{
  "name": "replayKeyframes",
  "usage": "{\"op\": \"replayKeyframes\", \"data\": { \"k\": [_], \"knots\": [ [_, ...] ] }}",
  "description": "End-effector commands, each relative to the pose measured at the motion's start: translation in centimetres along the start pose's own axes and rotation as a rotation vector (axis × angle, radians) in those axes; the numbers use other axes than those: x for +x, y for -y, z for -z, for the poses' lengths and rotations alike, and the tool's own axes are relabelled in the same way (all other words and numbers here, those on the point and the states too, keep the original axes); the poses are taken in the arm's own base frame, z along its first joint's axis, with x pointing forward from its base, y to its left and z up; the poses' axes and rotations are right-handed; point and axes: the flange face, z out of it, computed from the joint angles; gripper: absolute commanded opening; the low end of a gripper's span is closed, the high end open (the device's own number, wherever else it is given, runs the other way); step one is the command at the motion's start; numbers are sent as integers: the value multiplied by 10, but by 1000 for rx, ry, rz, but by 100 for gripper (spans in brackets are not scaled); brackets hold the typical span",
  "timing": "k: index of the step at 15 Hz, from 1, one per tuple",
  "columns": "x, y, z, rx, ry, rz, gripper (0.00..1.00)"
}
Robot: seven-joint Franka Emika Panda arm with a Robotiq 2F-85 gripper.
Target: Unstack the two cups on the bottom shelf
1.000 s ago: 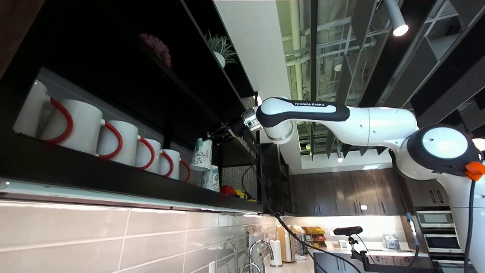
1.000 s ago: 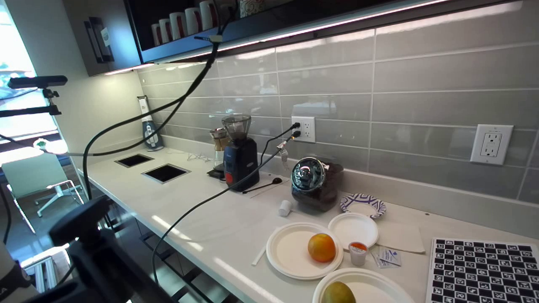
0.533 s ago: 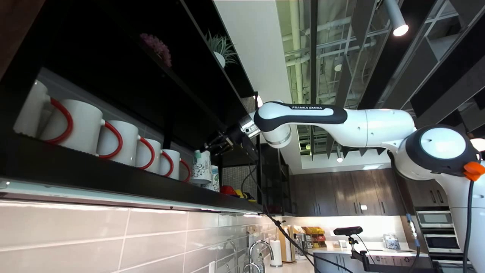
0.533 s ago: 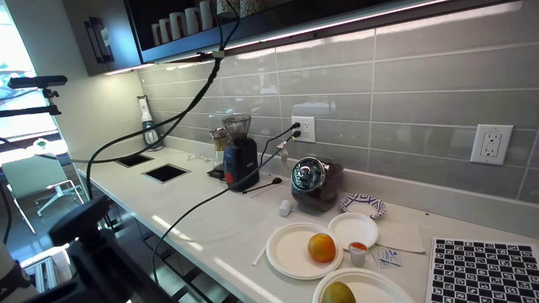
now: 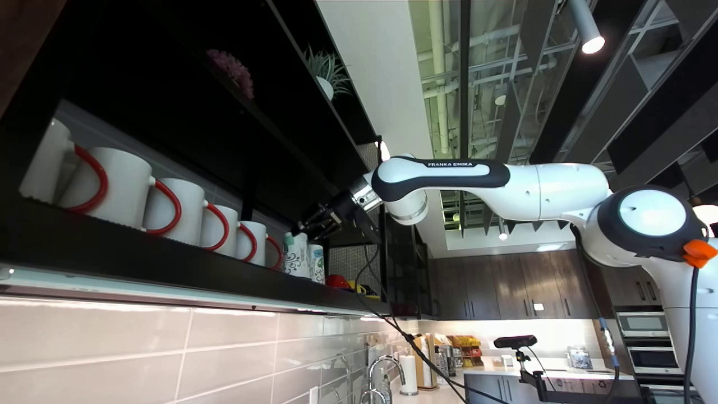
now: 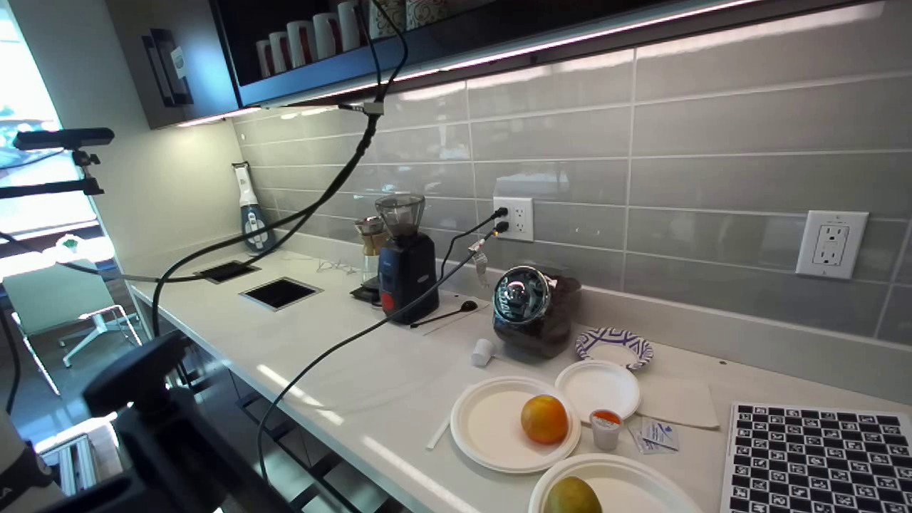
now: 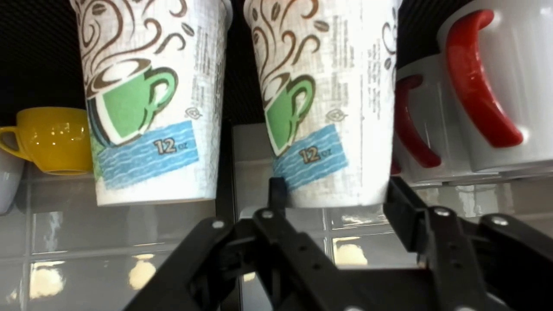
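Two pale paper cups with a swirl pattern stand side by side, rims down, on the bottom shelf [image 5: 185,264]. The nearer cup [image 5: 295,258] is between my gripper's [image 5: 303,231] fingers; the further cup [image 5: 317,265] is free beside it. In the wrist view, which stands upside down, my gripper [image 7: 335,194] is shut on the base end of one cup [image 7: 324,108], a finger touching each side. The free cup [image 7: 155,103] is apart from it by a narrow gap. An exterior view shows both cups' lower parts [image 6: 387,20] [image 6: 426,13]; the gripper is out of view there.
White mugs with red handles [image 5: 174,210] stand close beside the held cup. A yellow cup [image 7: 56,140] and a red one [image 5: 336,280] stand past the free cup. A dark upper board [image 5: 269,123] hangs over the arm's reach. Black cables [image 6: 342,171] hang from the arm.
My gripper has lowered the held cup to the shelf beside the other cup. The arm tilted downward, and the cables sank with it.
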Motion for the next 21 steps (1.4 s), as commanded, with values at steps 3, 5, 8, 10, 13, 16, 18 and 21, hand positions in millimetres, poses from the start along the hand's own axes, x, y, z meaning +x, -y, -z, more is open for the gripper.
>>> {"op": "replayKeyframes", "data": {
  "k": [3,5,8,10,13,16,18,21],
  "knots": [
    [1,3,4,10,-8,11,98],
    [3,4,9,9,-18,15,100],
    [6,7,23,0,-26,6,100],
    [6,9,33,11,-21,-1,100],
    [5,9,48,-14,-2,-5,100],
    [1,5,65,-75,63,-22,100],
    [-3,5,78,-91,110,-29,100],
    [-9,8,97,-77,177,-35,100]
  ]
}}
